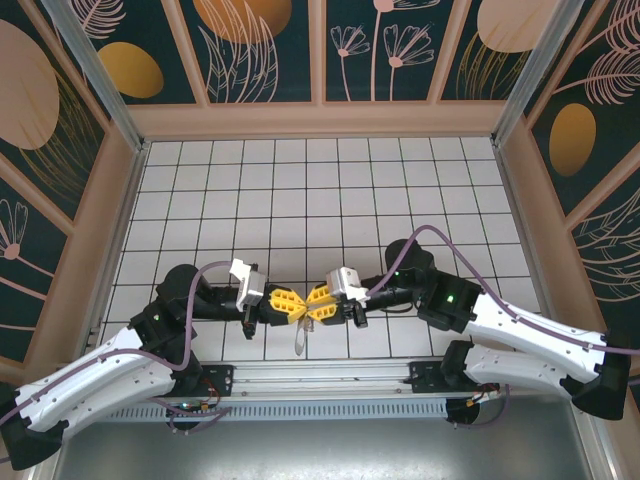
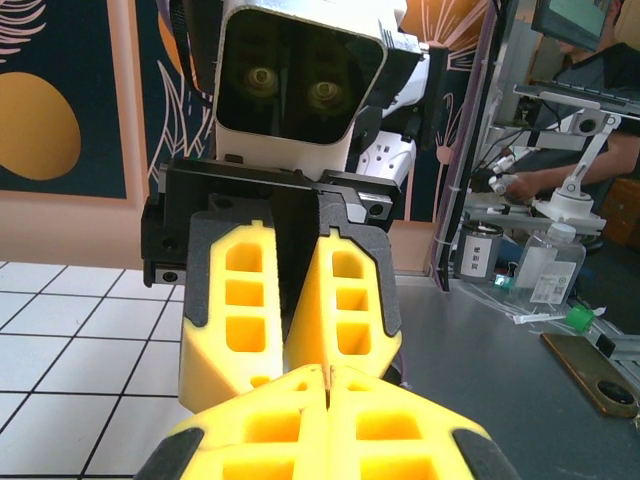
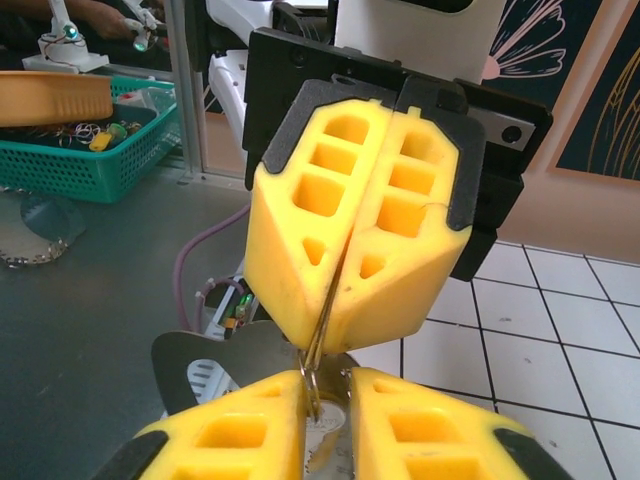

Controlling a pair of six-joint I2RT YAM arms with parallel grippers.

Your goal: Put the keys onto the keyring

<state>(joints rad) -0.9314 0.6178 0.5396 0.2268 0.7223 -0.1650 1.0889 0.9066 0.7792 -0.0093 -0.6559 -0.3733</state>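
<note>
- The two arms are meeting over the near middle of the white tiled table [image 1: 300,180], tips facing each other and almost touching
- The left gripper [image 1: 283,303] is reaching in from the left; its yellow fingers [image 3: 300,250] are pressing flat together, with a thin metal wire coming out of the seam between them, so it is clamping the keyring [image 3: 312,385] by its small metal ring
- The right gripper [image 1: 322,303] is reaching in from the right; in its own wrist view its fingers are standing a little apart with the metal ring sitting in the gap, close against one of them; whether they are actually pinching the ring I cannot tell
- In the left wrist view the right gripper's fingers [image 2: 345,290] are showing a dark slot that is narrowing toward the tips
- A slim silvery metal loop is hanging down just below the spot where the two grippers are meeting, above the near row of tiles
- Beyond the table, on the grey bench, a teal basket [image 3: 90,150] is sitting with small items in it
</note>
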